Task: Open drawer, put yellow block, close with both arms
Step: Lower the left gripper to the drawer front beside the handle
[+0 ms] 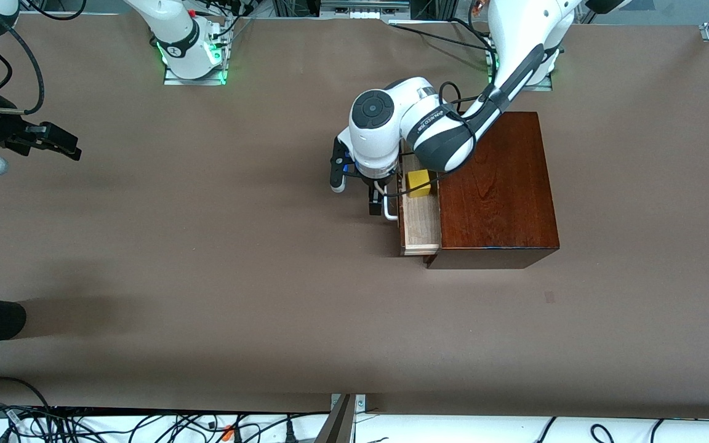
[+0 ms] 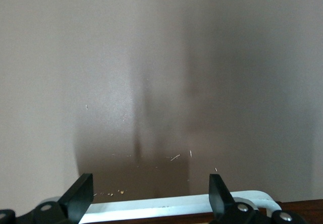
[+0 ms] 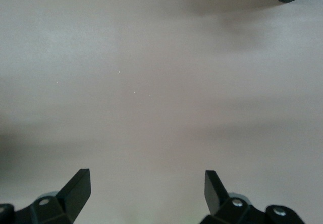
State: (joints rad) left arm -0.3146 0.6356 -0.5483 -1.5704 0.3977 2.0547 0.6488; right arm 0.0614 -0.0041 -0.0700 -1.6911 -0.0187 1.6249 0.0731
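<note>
Yellow block (image 1: 418, 183) lies in open drawer (image 1: 421, 224), left gripper (image 1: 378, 206) at handle (image 1: 389, 209).

Brown worktop (image 1: 207, 258), matte and wide. Two things sit on it: a black cylinder and the reddish-brown box (image 1: 496, 191), toward the left arm's end. Its drawer (image 1: 421, 224) stands pulled out over the worktop, pale inside showing. A small dark patch (image 1: 550, 297) marks the surface, nearer the camera than the box.
</note>
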